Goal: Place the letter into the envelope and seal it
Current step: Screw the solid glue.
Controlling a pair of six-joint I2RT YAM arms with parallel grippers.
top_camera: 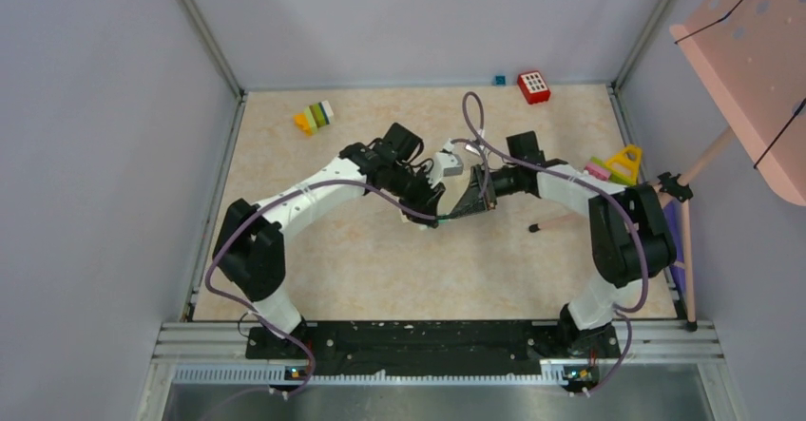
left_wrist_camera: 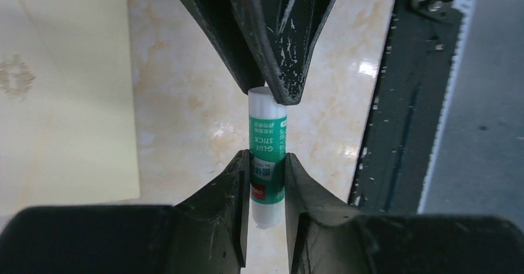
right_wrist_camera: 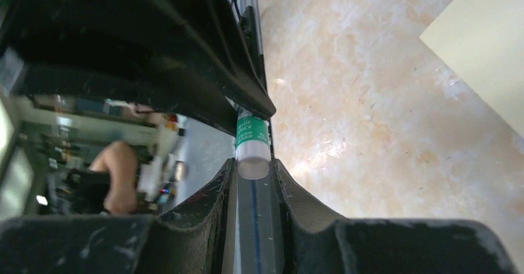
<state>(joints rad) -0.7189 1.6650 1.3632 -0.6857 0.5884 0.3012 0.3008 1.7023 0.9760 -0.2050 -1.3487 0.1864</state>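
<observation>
Over the middle of the table [top_camera: 361, 269], two grippers are meeting on one glue stick [left_wrist_camera: 267, 139]. The left gripper [left_wrist_camera: 267, 162] is pinching its green-labelled body, and the right gripper [right_wrist_camera: 253, 166] is clamping its white end. One envelope [left_wrist_camera: 62, 101] is lying flat just beside them. Its straight edge is bordering a strip of bare tabletop that is running across to the black rail [left_wrist_camera: 401, 132].

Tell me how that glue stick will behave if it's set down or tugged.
The glue stick is a smooth cylinder, so on the glossy table it would probably roll. It looks rigid, unbent between the left fingers, so likely tolerates firm squeezing. Its slick label may let it slip if tugged endwise.
</observation>
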